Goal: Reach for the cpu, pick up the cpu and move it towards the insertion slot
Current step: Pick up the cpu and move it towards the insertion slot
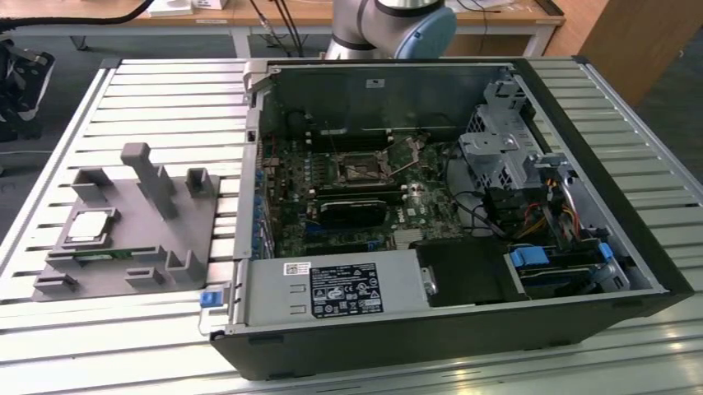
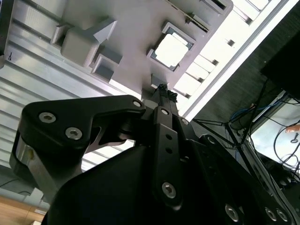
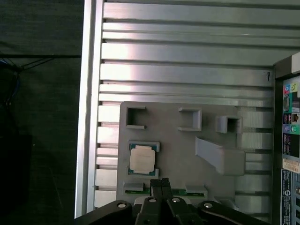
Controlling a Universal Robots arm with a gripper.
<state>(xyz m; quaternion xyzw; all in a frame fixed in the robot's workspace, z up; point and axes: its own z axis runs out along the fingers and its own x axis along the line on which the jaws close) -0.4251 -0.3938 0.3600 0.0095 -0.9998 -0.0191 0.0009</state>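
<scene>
Closest to the wrist cameras, the gripper (image 3: 160, 182) hangs above the grey fixture plate (image 3: 178, 154). Both wrist views show its two fingertips drawn together with nothing between them. The tips sit roughly over the green memory stick (image 3: 177, 191) in its channel. Just past that lies the cpu (image 3: 142, 159), seated flat in a square recess of the plate, silver top up and untouched. In the second wrist view the chip (image 2: 171, 50) shows as a bright square ahead of the tips, apart from them.

I judge the step in hand to be the reach, with no contact made yet. To do it well I would centre the tips over the chip, not the memory stick. I would spread the fingers wide enough to straddle its dark rim before descending. I would also come down square to the recess walls, since a skewed approach could catch an edge or tip the chip.

Farther off, the exterior view shows the plate on the slatted table (image 1: 165, 90) at the exterior view's left, well apart from the open computer case (image 1: 439, 346). The insertion slot (image 1: 360, 170) lies inside the case, dark and metal-framed, on the green board.
</scene>
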